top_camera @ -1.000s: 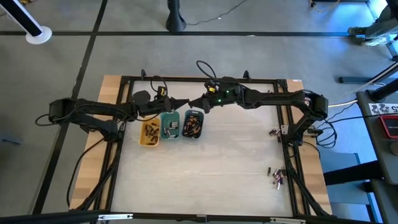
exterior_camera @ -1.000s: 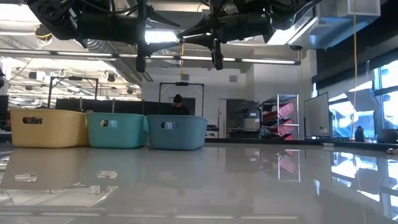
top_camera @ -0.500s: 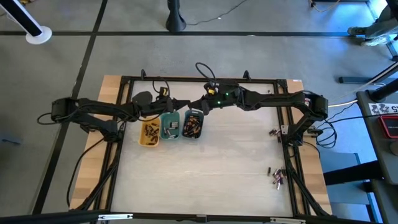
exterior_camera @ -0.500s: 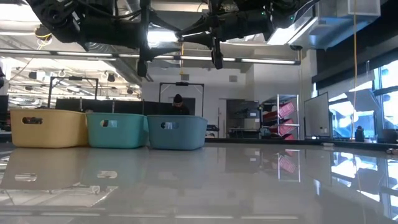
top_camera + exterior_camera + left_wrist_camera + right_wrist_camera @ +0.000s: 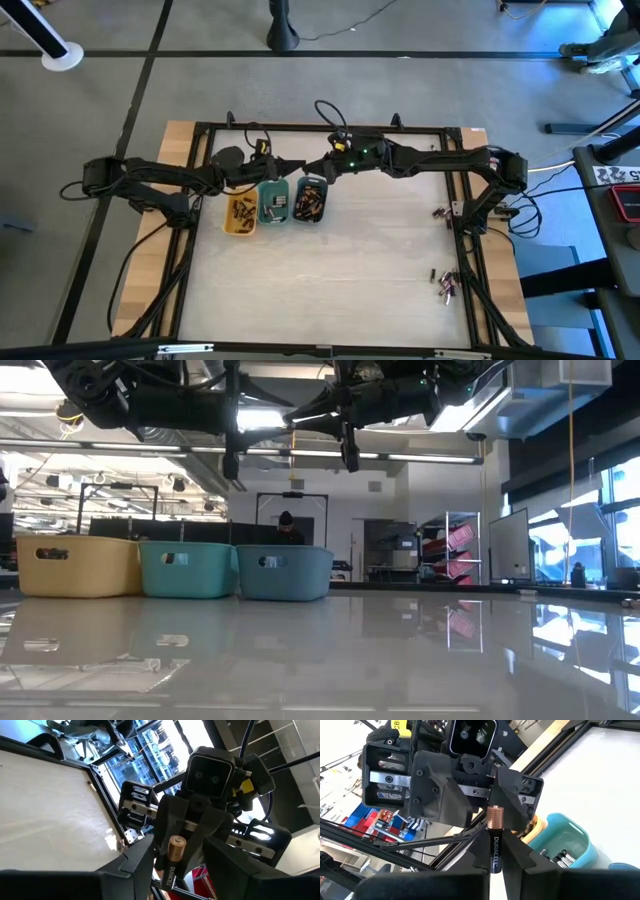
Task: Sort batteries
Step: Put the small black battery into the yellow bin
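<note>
overhead, both end effectors meet, battery between.

The right pincer pinched a copper-topped battery upright, facing the left pincer above a teal tray.

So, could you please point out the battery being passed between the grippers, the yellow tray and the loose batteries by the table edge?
battery (image 5: 494, 840): right wrist view, on its black body.
yellow tray (image 5: 75, 565): low view, front wall.
loose batteries (image 5: 445, 284): high view, middle of the cluster.
</note>
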{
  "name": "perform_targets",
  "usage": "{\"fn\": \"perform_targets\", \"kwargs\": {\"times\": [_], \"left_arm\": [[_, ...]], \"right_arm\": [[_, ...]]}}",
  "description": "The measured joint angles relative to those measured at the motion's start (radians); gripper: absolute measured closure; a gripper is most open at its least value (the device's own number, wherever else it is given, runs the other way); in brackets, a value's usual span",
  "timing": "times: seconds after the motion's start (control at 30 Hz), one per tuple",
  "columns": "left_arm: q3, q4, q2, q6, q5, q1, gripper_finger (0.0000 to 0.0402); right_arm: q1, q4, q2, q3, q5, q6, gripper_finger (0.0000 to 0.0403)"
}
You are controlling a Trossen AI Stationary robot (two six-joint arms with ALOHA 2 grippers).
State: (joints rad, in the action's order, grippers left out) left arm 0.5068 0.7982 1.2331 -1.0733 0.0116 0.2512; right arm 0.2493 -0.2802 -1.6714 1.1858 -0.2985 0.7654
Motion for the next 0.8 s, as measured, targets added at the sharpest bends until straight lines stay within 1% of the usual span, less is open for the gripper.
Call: {"fn": "perform_targets", "kwargs": {"times": [0.47,0.8], "left_arm": [[0.0,-0.003,0.0,0.004,-0.001,0.0,0.032],[0.0,-0.012,0.0,0.0,0.0,0.0,0.0354]], "right_arm": [[0.0,0.018,0.0,0.0,0.0,-0.007,0.0384],[0.0,0.019,0.0,0.0,0.0,-0.01,0.0384]]}}
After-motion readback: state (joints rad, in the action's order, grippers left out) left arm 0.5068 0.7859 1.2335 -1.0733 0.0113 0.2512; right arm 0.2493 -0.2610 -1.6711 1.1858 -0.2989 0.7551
